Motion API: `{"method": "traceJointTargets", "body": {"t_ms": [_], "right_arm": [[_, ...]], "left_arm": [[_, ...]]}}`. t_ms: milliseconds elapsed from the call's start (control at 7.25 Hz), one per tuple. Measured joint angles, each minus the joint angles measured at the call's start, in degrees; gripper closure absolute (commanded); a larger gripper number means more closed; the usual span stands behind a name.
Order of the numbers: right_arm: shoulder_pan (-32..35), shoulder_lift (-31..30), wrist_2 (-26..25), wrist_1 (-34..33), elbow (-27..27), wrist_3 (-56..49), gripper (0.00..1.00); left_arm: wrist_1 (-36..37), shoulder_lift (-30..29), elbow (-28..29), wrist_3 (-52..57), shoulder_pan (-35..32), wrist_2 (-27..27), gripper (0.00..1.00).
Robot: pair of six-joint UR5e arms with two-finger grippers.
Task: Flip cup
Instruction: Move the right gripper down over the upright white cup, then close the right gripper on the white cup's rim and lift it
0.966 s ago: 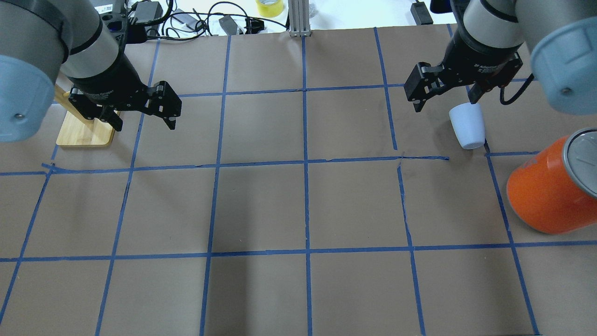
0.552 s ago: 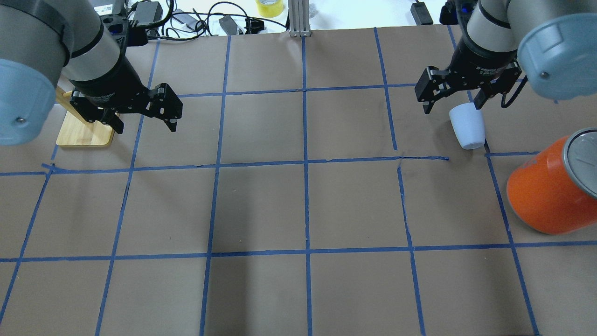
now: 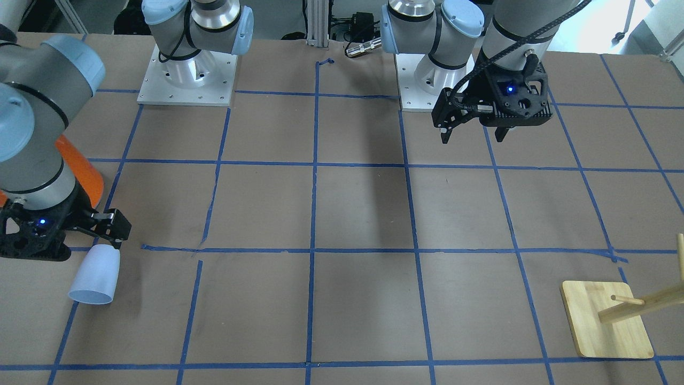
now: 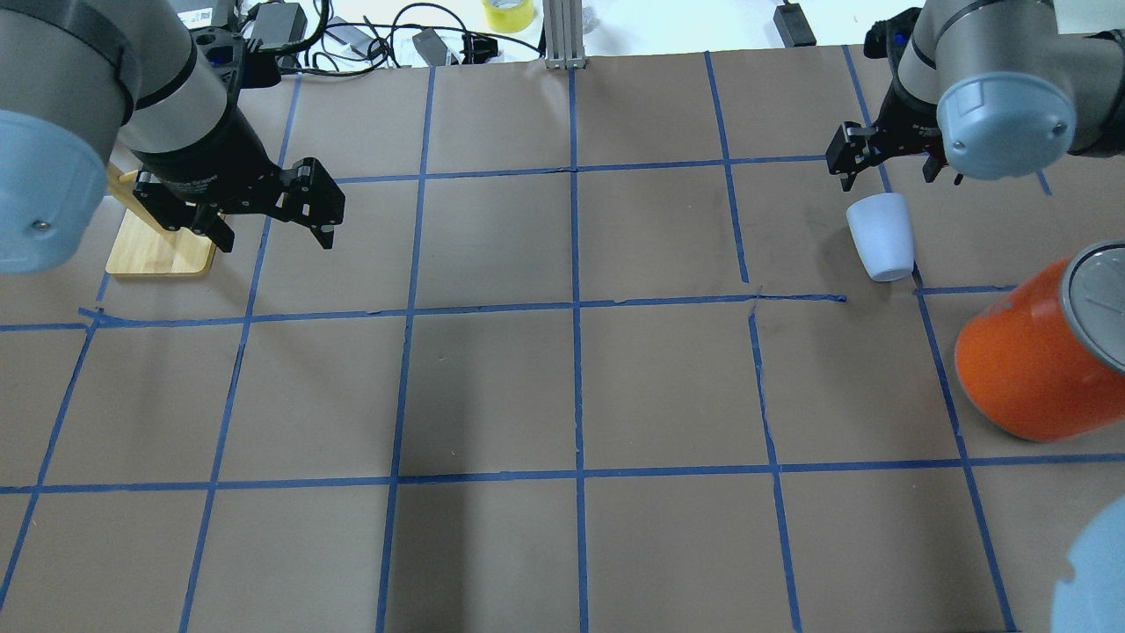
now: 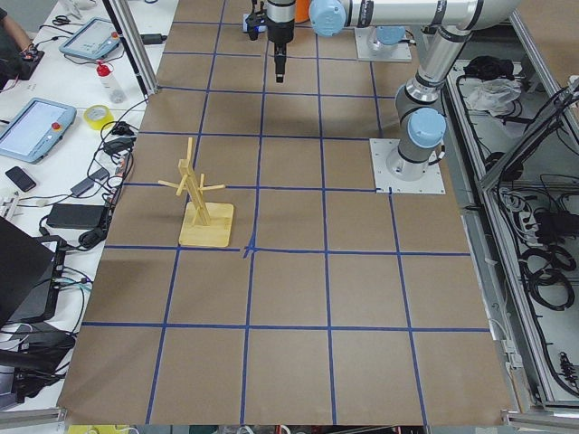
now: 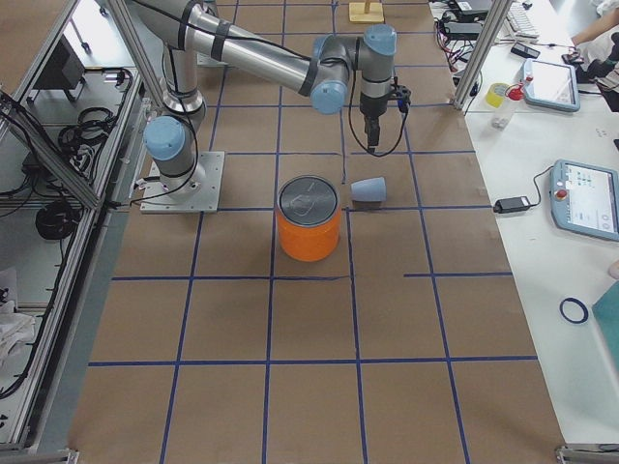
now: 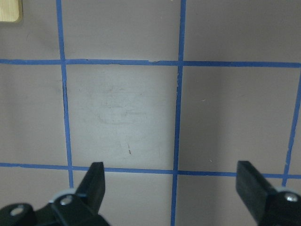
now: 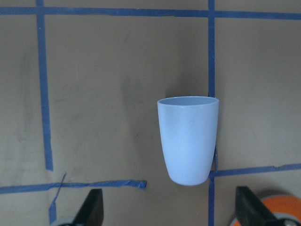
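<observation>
The pale lavender-blue cup [image 4: 881, 236] lies on its side on the brown paper, its mouth turned away from the robot. It also shows in the front view [image 3: 95, 275], the right side view [image 6: 368, 190] and the right wrist view [image 8: 188, 139]. My right gripper [image 8: 170, 212] is open and empty. It hangs above the cup, clear of it; in the overhead view [image 4: 892, 165] the elbow partly hides it. My left gripper [image 4: 272, 230] is open and empty, far off over the table's left side [image 3: 473, 136].
A big orange can [image 4: 1028, 369] with a silver lid stands close to the cup, on its near right. A wooden peg stand [image 4: 163, 251] sits by the left gripper. Cables and a tape roll [image 4: 508, 12] lie beyond the far edge.
My right gripper has come down toward the cup, still open. The cup has stayed in place. The left gripper has barely moved.
</observation>
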Motion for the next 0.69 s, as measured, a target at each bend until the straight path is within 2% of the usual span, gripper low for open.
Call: {"method": "traceJointTargets", "body": {"t_ms": [276, 690], "right_arm": [[-2.75, 4.09, -0.04, -3.73, 0.06, -2.2, 0.0], [-3.89, 7.69, 2.46, -7.8, 0.69, -3.93, 0.0]], "left_arm": [[0.0, 0.0, -0.02, 0.16, -0.01, 0.01, 0.0], [0.0, 0.0, -0.02, 0.18, 0.02, 0.01, 0.0]]}}
